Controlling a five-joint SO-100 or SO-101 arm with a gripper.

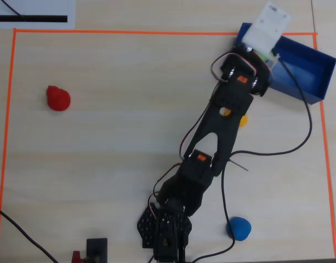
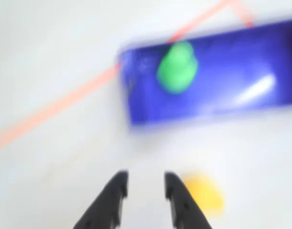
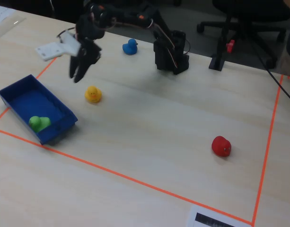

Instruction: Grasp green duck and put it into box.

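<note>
Green duck [image 3: 39,123] is being contained in the box [image 3: 21,101], apart from the empty, narrowly parted end effector [image 3: 77,75].

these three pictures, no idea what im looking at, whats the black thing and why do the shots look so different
The black thing is a small robot arm bolted to a table. At its end is a two-finger gripper; it holds nothing, and the fingers stand slightly apart.

All three pictures show one moment. One camera looks straight down, one stands at the far side of the table, and one rides on the arm, so its blurry shot shows the gripper's own fingers at the bottom.

On the table, inside an orange tape outline, are toy ducks: a yellow duck, a red duck and a blue duck. The green duck lies inside the blue box.
</note>
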